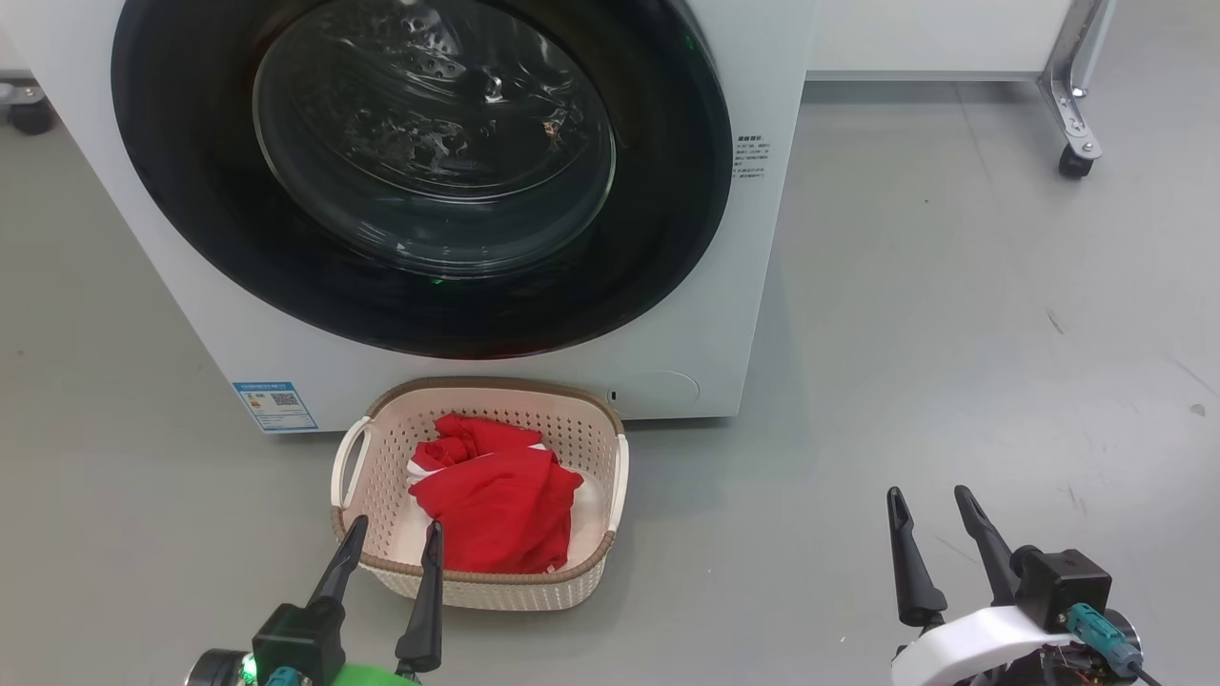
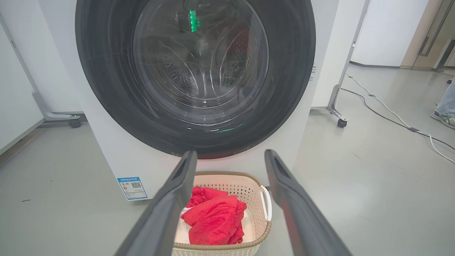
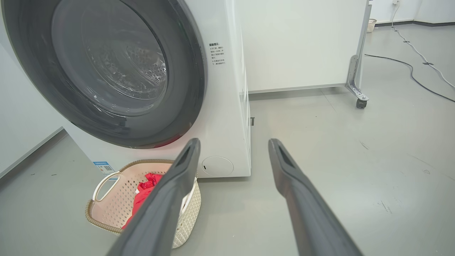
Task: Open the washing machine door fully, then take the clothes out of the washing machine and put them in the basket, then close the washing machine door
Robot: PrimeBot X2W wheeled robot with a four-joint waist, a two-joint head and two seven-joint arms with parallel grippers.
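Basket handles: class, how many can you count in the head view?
2. One loop handle is on the left side of the basket, the other on its right side. None appears hidden.

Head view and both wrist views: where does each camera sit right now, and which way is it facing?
Head view: high, looking forward and down at the closed washing machine door and the basket; left gripper lower left, right gripper lower right, both open.
Left wrist view: low, squarely facing the door, between its own fingers.
Right wrist view: low, off to the right, facing the door at a slant; its own fingers show.
Shared: all three show the door and the red clothes in the basket.
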